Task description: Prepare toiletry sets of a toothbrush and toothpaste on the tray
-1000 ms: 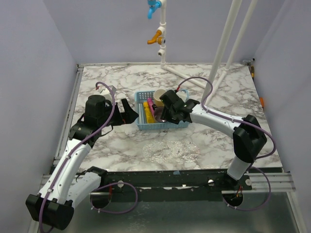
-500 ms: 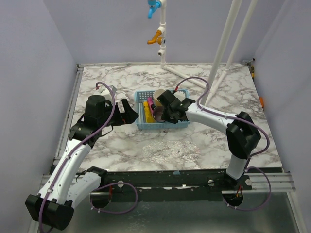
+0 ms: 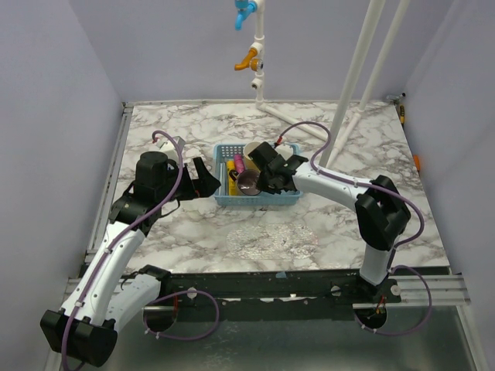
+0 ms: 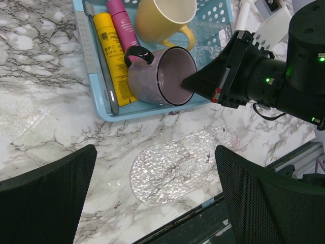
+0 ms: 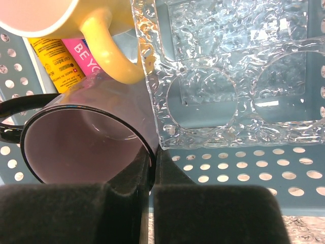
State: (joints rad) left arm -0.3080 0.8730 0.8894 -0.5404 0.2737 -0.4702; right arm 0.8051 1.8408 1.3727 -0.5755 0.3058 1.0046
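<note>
A light-blue basket [image 3: 259, 202] holds a grey toothbrush [image 4: 96, 56], a yellow toothpaste tube [image 4: 114, 56] and a pink one [image 4: 122, 20], side by side along its left wall. A purple mug [image 4: 157, 76] lies tipped on them. My right gripper [image 5: 151, 162] is shut on that mug's rim [image 5: 147, 152], one finger inside and one outside. The clear oval tray [image 4: 185, 162] lies bare on the marble, in front of the basket. My left gripper [image 4: 155, 152] hangs open beside the basket's left side, holding nothing.
A yellow mug [image 4: 162, 18] sits at the back of the basket. A clear plastic holder with round wells [image 5: 228, 76] lies in the basket's right half. White pipes [image 3: 352, 77] rise at the back right. The table's front edge [image 4: 203, 213] is just beyond the tray.
My right gripper has closed on the purple mug's rim and shifted a little left and back, and the basket moved slightly with it. The left arm has stayed still.
</note>
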